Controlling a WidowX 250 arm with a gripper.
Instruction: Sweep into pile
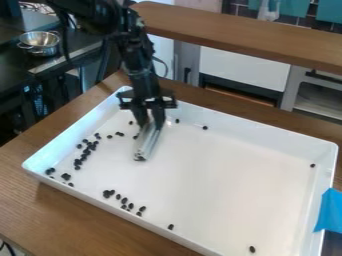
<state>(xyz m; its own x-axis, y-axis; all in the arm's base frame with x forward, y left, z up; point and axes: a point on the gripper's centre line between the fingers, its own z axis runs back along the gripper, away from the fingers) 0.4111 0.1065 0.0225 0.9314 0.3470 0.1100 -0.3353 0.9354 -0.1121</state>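
The gripper clamps a pale elongated tool between its fingers, inside the white tray. Small black pieces lie scattered, mostly toward image left.

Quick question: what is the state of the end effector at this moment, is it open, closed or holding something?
End effector: closed on a pale, ridged bar, which points down into the white tray.

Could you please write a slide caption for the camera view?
A black gripper holds a pale tool over a white tray scattered with small dark pieces.
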